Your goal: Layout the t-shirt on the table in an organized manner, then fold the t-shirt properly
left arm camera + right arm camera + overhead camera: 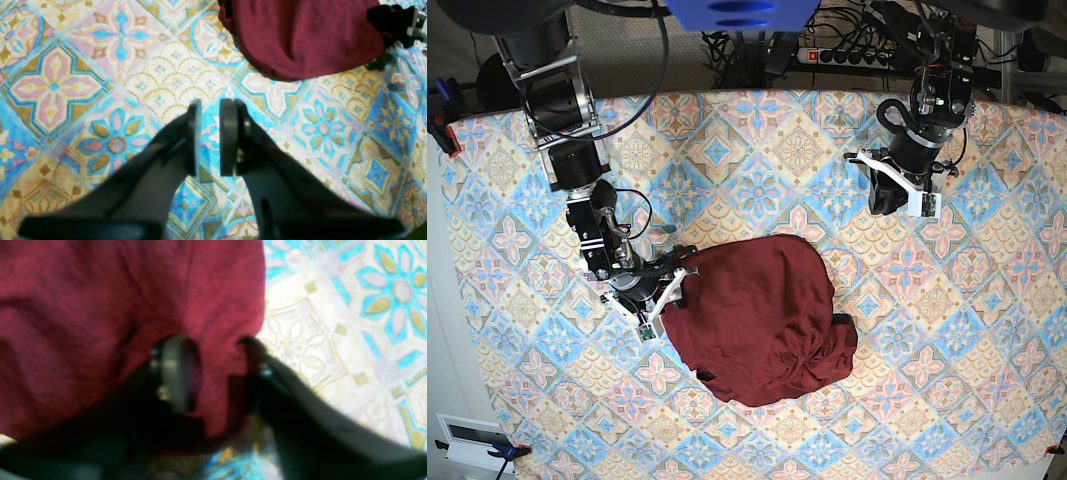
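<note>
The dark maroon t-shirt (762,320) lies bunched in a rounded heap on the patterned table (947,330), a little below its middle. My right gripper (675,285) sits at the heap's left edge. In the right wrist view the right gripper (215,350) has its fingers apart, with the t-shirt (100,306) fabric lying between and under them. My left gripper (902,205) hangs over the far right of the table, well away from the shirt. Up close the left gripper (213,110) is narrowly open above bare tablecloth (66,83), with nothing between its fingers and the t-shirt (300,36) beyond it.
A power strip with cables (857,55) lies behind the table's far edge. A clamp (442,130) holds the cloth at the far left corner. A white box (472,435) sits off the near left corner.
</note>
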Available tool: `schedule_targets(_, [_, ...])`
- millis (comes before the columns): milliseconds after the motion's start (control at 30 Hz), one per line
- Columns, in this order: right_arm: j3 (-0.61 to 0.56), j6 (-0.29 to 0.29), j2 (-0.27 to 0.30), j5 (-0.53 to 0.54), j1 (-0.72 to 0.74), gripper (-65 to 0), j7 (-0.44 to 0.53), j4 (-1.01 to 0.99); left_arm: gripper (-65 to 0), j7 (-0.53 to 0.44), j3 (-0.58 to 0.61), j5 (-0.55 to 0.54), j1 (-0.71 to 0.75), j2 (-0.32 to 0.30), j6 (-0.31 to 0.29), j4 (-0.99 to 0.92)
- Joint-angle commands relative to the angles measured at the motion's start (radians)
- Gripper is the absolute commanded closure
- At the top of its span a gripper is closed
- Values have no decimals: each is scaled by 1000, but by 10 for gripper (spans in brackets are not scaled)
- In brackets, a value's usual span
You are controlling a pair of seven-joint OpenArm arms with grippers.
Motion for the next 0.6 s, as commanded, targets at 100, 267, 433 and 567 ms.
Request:
schedule_targets(100, [13,4,7,5,27,0,48,18,-98,-22,-6,-6,-4,-8,-2,10])
schedule_targets(267, [16,4,18,8,4,0,54,210,-98,-22,-7,-6,-7,-8,-2,-4])
schedule_targets(433, [188,4,41,8,-182,0,-1,519,-98,-22,5,-5,-42,-9,-4,-4])
schedule_targets(567, [317,4,77,8,-289,0,-35,645,-98,-22,42,-3,-103,-11,-4,-36])
